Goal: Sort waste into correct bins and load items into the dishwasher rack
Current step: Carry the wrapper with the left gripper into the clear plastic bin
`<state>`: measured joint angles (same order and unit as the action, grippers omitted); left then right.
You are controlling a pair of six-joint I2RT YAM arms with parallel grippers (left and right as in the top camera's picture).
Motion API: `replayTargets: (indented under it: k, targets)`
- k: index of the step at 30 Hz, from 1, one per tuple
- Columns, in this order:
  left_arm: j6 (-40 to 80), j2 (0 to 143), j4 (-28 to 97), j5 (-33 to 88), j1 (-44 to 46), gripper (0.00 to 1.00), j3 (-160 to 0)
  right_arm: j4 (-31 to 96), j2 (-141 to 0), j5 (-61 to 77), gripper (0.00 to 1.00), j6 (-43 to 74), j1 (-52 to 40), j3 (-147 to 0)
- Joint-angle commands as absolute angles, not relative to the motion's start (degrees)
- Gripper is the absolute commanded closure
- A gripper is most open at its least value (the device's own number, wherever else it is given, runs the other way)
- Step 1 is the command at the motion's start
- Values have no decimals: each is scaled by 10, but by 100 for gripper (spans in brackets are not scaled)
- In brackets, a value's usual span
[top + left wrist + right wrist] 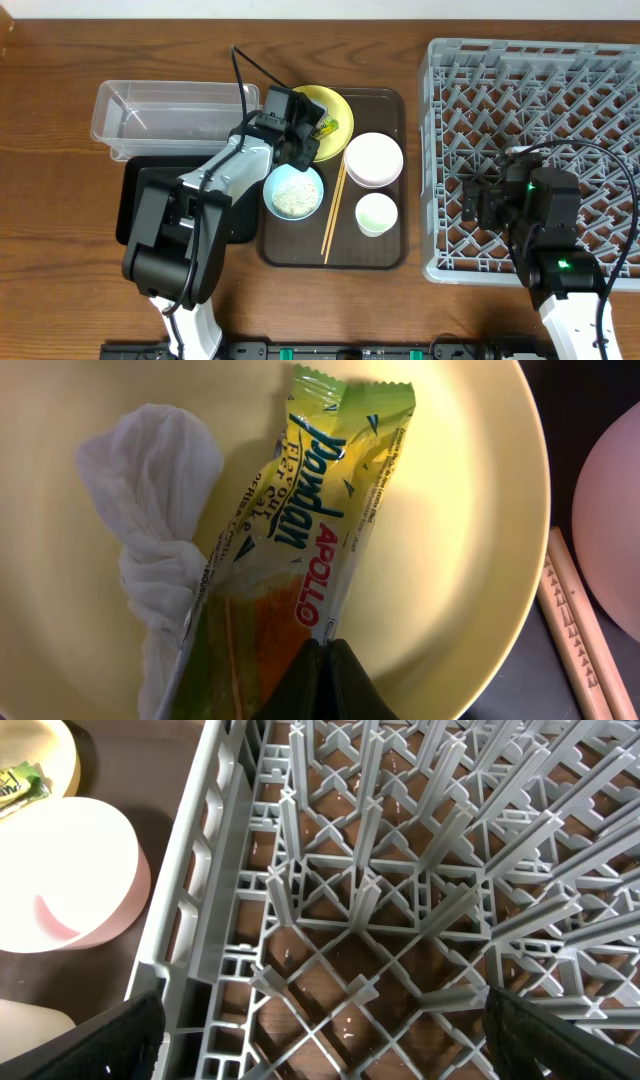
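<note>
The green-yellow-orange snack wrapper point(300, 550) lies on the yellow plate point(470, 510) beside a crumpled white tissue point(160, 530). My left gripper point(325, 652) is shut, with its tips pinching the wrapper's lower edge; from overhead it point(305, 135) sits over the plate point(340, 105). The light blue bowl point(294, 193) holds white rice. The white bowl point(373, 160), small white cup point(376, 213) and chopsticks point(333, 215) lie on the brown serving tray point(390, 255). My right gripper point(320, 1040) is open and empty, inside the grey dishwasher rack point(540, 90) near its left wall.
The clear tub point(170, 115) stands at the back left. The black tray point(135, 200) lies in front of it, partly under my left arm. The rack's upright pegs point(370, 870) surround the right gripper. The white bowl point(60, 870) sits just outside the rack wall.
</note>
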<state>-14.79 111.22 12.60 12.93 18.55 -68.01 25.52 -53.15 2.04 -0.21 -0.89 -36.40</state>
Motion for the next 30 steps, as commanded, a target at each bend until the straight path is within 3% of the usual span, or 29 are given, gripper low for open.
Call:
replayTargets:
  k: [1, 9, 19, 26, 28, 30]
  targets:
    - [-124, 1079, 122, 124, 185, 94, -691, 255, -533, 26, 1, 6, -3, -376]
    - [-38, 981, 122, 124, 164, 94, -691, 255, -533, 26, 1, 6, -3, -376]
    - [73, 931, 124, 123, 58, 94, -691, 255, -533, 26, 1, 6, -3, -376]
    - [243, 940, 199, 60, -7, 94, -685, 255, -533, 26, 1, 6, -3, -376]
    - [288, 943, 207, 53, -16, 91, -685, 253, -533, 26, 1, 6, -3, -376]
    - [302, 943, 199, 53, -19, 79, -685, 252, -533, 26, 1, 6, -3, -376]
